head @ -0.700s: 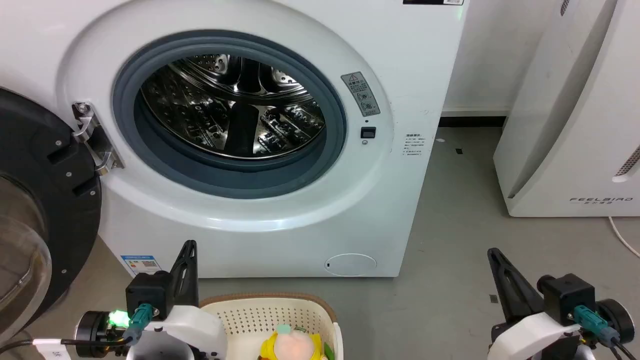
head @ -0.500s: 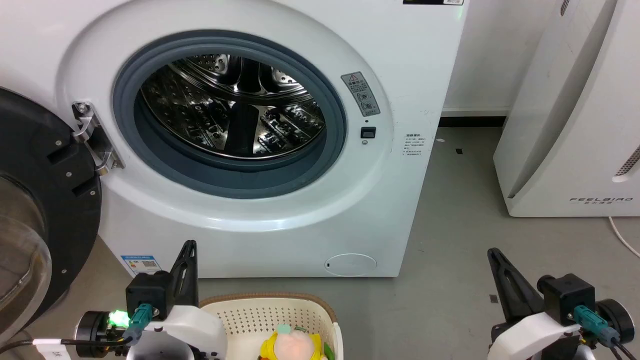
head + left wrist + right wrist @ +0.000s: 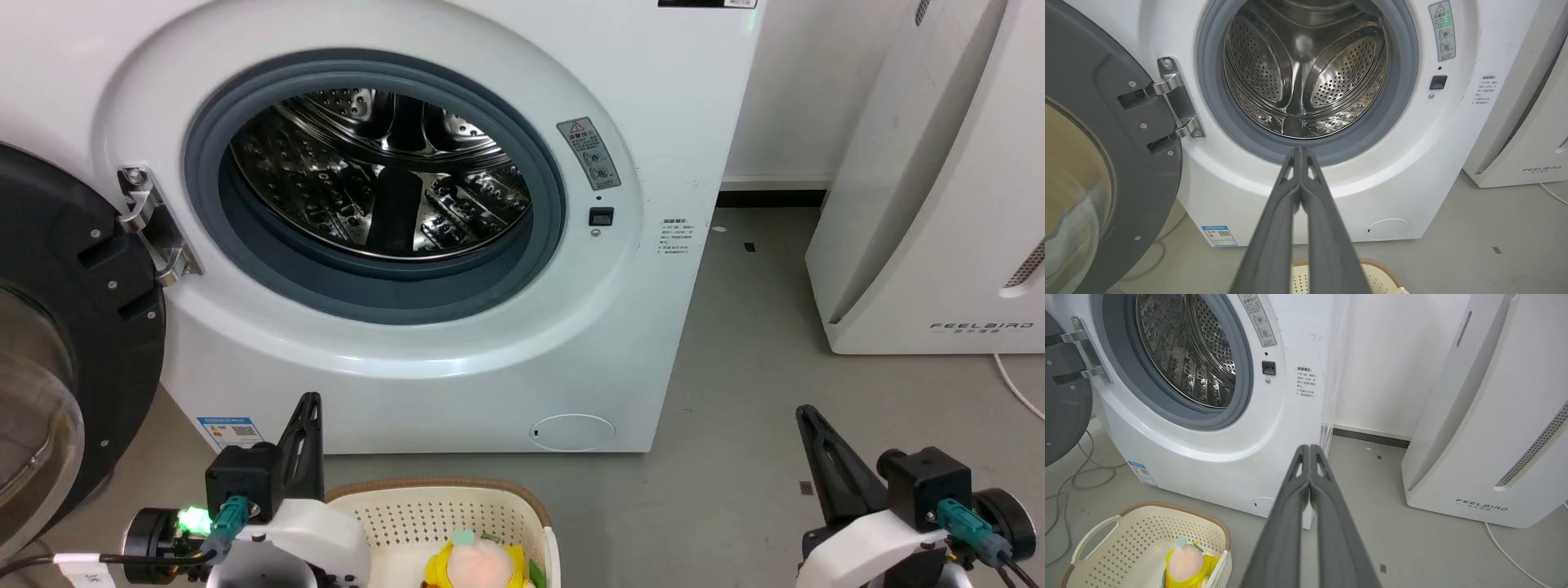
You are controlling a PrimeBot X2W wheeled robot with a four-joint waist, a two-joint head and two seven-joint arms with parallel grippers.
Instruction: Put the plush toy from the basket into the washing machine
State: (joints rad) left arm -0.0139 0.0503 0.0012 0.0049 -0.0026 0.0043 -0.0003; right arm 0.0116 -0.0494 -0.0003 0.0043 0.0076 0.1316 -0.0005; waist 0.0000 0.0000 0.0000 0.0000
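Floor (image 3: pixel 1363 522) by the washing machine (image 3: pixel 424 359) held the basket (image 3: pixel 1126 535), plush toy (image 3: pixel 1186 561) seemingly upright. Left gripper (image 3: pixel 1301 153), right gripper (image 3: pixel 1309 448) were clenched; open before descending.

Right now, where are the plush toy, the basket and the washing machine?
plush toy (image 3: pixel 1186 561), right wrist view, peach-pink face.
basket (image 3: pixel 1135 535), right wrist view, perforated far wall.
washing machine (image 3: pixel 408 392), head view, white lower front panel.

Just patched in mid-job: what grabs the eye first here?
The washing machine, open onto its shiny steel drum, dominates the head view's upper left, its black-framed door swung out at far left. At bottom centre, the plush toy sits in the basket, between the shut left tool and shut right tool.
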